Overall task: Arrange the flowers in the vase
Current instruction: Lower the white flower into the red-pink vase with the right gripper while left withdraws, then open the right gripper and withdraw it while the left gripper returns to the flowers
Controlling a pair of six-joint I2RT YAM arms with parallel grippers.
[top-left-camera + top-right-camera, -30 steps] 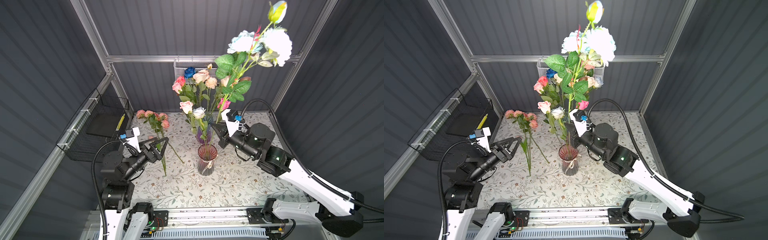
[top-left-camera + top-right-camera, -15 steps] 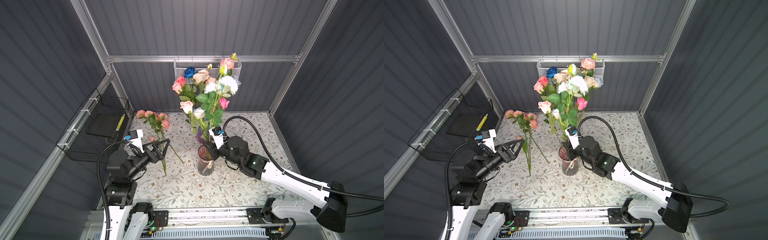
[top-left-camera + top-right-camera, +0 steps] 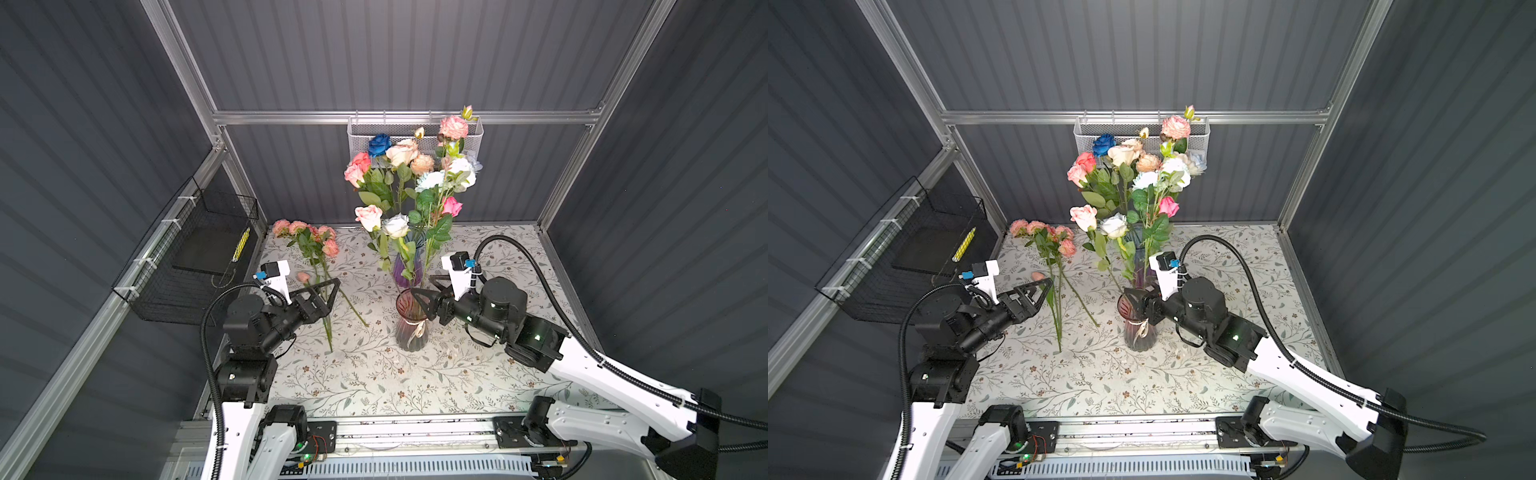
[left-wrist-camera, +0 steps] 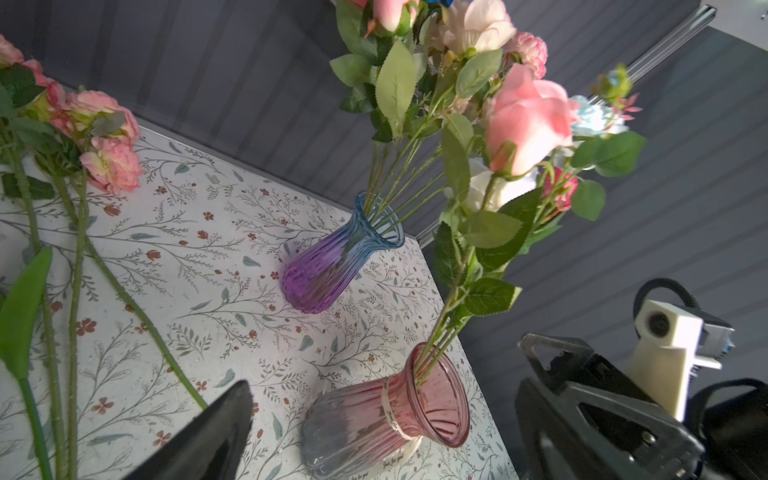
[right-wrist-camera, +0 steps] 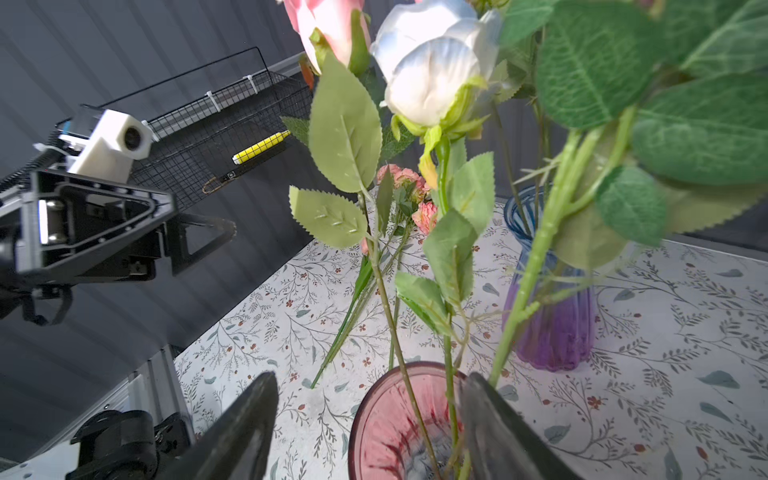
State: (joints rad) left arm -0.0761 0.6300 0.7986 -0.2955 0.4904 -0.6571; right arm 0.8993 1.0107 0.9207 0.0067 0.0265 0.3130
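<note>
Your right gripper [image 3: 423, 286] gapes around the flowers [image 3: 430, 182] at the pink vase [image 3: 409, 332] mouth, gripping nothing; left gripper [image 3: 332, 291], left of it, wide open.

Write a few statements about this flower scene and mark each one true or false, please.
1. Two glass vases stand on the table, a pink vase and a blue and purple vase, both holding flowers. True.
2. The left gripper is shut on a stem. False: it is open and holds nothing, over the stems of the pink spray lying on the table.
3. The right gripper is open at the mouth of the pink vase. True.
4. The black wire basket on the side wall is empty. False: a yellow item lies in it.
</note>
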